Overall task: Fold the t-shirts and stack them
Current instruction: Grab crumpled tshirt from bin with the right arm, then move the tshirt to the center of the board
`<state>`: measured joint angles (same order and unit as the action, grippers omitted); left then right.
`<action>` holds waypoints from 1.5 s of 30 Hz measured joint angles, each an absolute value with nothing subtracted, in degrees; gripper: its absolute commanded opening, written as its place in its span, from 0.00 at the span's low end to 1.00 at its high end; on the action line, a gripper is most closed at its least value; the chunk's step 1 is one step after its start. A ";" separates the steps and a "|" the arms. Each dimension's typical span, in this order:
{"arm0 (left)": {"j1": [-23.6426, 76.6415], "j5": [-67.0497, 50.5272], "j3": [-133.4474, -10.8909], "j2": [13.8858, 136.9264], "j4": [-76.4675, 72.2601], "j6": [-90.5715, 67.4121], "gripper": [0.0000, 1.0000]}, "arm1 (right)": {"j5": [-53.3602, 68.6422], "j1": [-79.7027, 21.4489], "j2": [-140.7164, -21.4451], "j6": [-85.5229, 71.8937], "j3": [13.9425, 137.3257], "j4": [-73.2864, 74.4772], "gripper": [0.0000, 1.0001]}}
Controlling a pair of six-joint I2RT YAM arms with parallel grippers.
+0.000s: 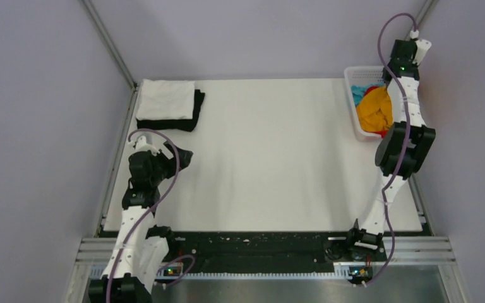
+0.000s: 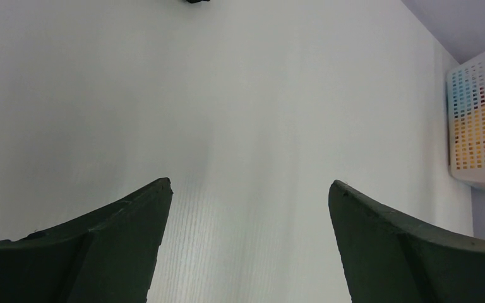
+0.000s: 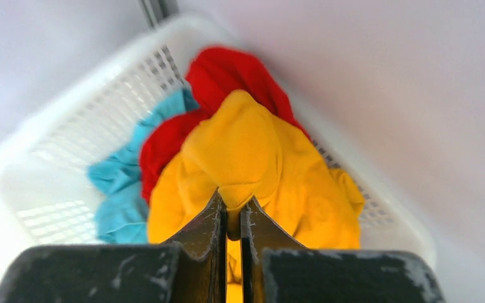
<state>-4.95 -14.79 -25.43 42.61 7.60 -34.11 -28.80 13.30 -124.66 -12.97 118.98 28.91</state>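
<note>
Right tool (image 3: pixel 232 205) pinches mustard shirt (image 3: pixel 252 158) in basket (image 3: pixel 57 151); left tool (image 2: pixel 249 184) gapes above white table (image 2: pixel 227 95).

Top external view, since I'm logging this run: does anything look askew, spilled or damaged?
Nothing spilled or damaged. The folded white t-shirt sits slightly offset on the folded black t-shirt, black showing along its right and near edges. The right hand pinches the mustard t-shirt in the white plastic lattice basket.
</note>
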 measured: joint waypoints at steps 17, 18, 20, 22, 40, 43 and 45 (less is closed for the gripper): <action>-4.95 -17.28 -25.43 36.38 7.92 -34.26 0.99 | -38.50 -27.88 -97.69 18.96 127.72 7.07 0.00; -4.95 -17.43 -25.43 36.07 7.97 -34.33 0.99 | -38.57 -30.72 -97.69 20.49 128.86 6.20 0.00; -4.95 -17.78 -25.43 35.68 8.03 -34.39 0.99 | -38.50 -35.44 -98.30 23.46 132.68 4.78 0.00; -4.95 -17.98 -25.43 35.59 8.19 -34.39 0.99 | -37.80 -42.94 -99.59 25.93 137.32 3.53 0.00; -4.95 -11.77 -29.56 32.53 20.62 -36.36 0.99 | -40.38 -59.55 -97.17 36.86 103.39 -14.85 0.00; -4.95 -9.98 -29.89 31.03 23.59 -37.10 0.99 | -36.86 -52.31 -93.97 23.81 91.22 -9.87 0.00; -4.95 -9.02 -29.91 30.50 25.39 -37.56 0.99 | -33.01 -45.41 -90.13 13.74 81.93 -7.18 0.00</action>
<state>-4.95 -9.02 -29.91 30.50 25.39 -37.56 -33.01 -45.41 -90.13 13.74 81.93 -7.18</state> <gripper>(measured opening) 0.987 0.038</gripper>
